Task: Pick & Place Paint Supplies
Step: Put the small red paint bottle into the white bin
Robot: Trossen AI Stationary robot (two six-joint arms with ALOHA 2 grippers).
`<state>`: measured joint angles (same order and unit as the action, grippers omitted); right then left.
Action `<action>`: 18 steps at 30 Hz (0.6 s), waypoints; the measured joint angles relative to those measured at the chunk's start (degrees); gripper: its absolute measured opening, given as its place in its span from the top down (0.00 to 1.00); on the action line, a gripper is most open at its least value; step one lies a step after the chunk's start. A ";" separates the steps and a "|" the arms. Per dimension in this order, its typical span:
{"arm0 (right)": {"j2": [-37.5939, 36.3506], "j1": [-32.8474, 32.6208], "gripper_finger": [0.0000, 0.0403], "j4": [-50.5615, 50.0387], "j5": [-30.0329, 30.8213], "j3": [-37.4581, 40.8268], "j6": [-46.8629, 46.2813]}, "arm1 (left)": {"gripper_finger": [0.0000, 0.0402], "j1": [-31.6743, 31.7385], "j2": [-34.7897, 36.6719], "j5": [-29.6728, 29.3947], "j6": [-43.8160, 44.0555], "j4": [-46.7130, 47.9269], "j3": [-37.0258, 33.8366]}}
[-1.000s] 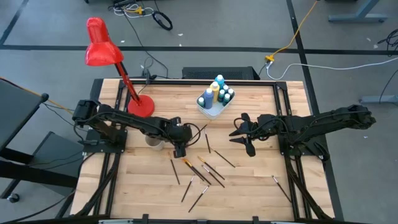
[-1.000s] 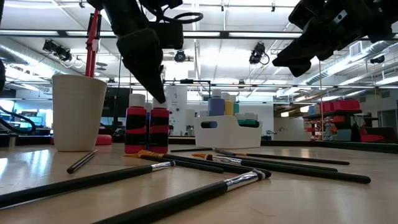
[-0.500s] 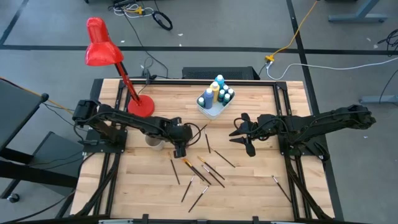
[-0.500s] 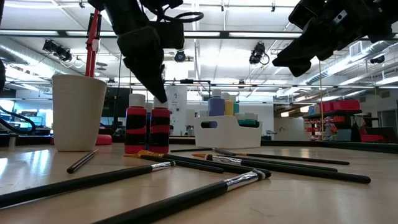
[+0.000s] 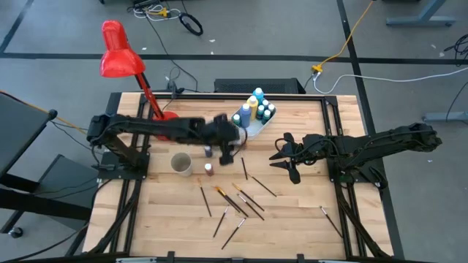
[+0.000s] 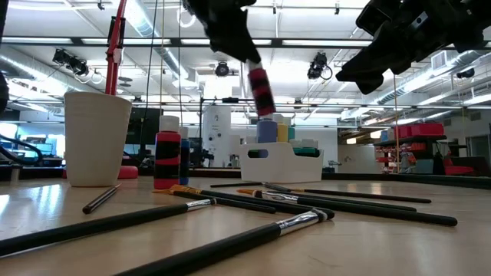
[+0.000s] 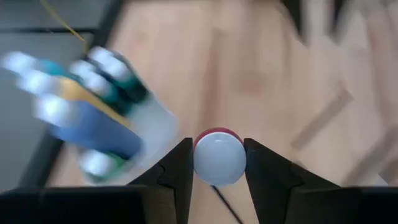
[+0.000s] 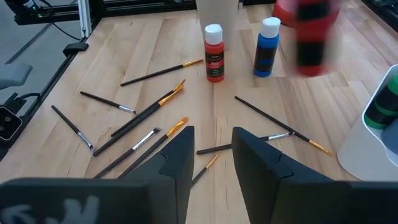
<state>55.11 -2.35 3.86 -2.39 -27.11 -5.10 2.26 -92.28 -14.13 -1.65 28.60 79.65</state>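
The left claw (image 5: 228, 148) pinches a red paint bottle (image 6: 261, 90) aloft just beside the white tray (image 5: 249, 129), which is already crowded with bottles. Judging by its tilt, the bottle could strike those neighbours or slip from the narrow grip. The right claw (image 5: 287, 157), fingers spread, waits empty beyond the tray.

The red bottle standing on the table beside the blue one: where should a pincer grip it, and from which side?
Grip the red bottle by its round body below the white cap, coming from above. It stands upright, and the blue bottle and cup stand near, so a sideways approach might knock them. The left pincer holds another red bottle by its cap.
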 joint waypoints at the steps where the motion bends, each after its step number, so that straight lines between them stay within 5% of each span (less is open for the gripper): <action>1: 0.00 -0.01 0.72 0.00 0.00 0.00 0.02 | 0.67 1.35 0.01 -0.01 -0.80 -1.28 0.26; 7: 0.00 0.00 0.72 0.00 0.00 0.00 0.04 | 0.68 9.14 -1.71 5.25 -3.81 -9.37 0.30; 18: 0.57 -0.02 0.72 0.26 0.00 -0.08 0.09 | 0.67 16.35 -8.51 7.75 -2.36 -6.34 -0.06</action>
<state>55.69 -2.37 4.12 -2.39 -27.20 -5.02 18.61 -100.80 -6.38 -4.01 22.26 79.59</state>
